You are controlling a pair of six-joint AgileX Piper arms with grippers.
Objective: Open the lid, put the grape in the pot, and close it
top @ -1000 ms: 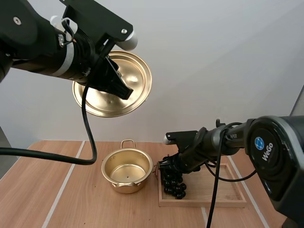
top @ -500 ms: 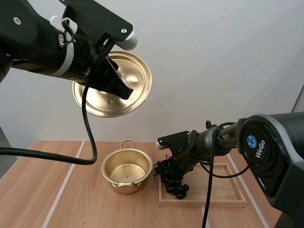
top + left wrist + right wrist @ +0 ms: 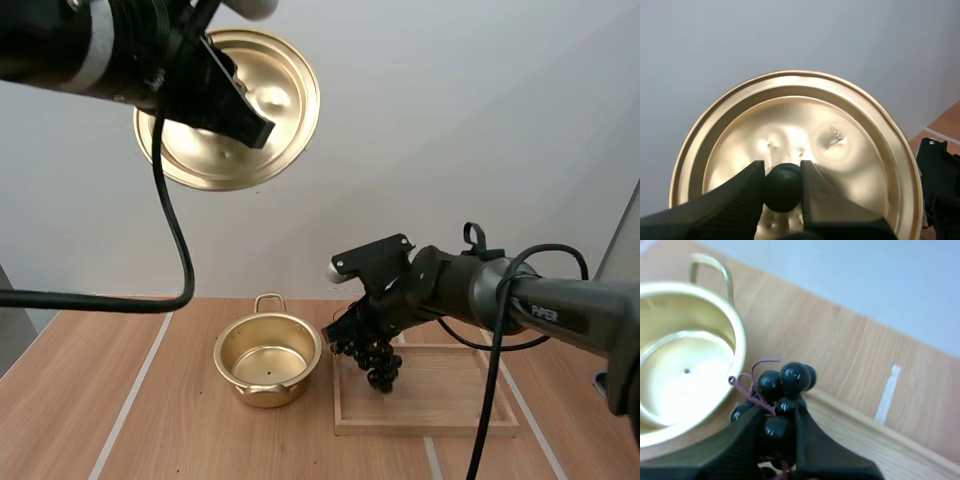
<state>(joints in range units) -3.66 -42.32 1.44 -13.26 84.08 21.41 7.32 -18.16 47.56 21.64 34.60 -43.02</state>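
My left gripper (image 3: 256, 127) holds the golden lid (image 3: 272, 88) high in the air, tilted, with its top facing the camera. In the left wrist view its fingers (image 3: 747, 190) pinch the lid's black knob (image 3: 782, 192). The open golden pot (image 3: 268, 358) stands on the table below. My right gripper (image 3: 352, 334) is shut on the bunch of dark grapes (image 3: 379, 364), which hangs above the wooden tray (image 3: 450, 405), just right of the pot. In the right wrist view the grapes (image 3: 787, 381) sit between the fingertips, beside the pot's rim (image 3: 737, 347).
The wooden tray lies right of the pot, its near left edge (image 3: 875, 440) under the grapes. White lines (image 3: 130, 395) run across the wooden tabletop. Bare table lies left of and in front of the pot.
My right gripper closed on the grapes and lifted the bunch off the tray. My left arm raised the lid a little higher.
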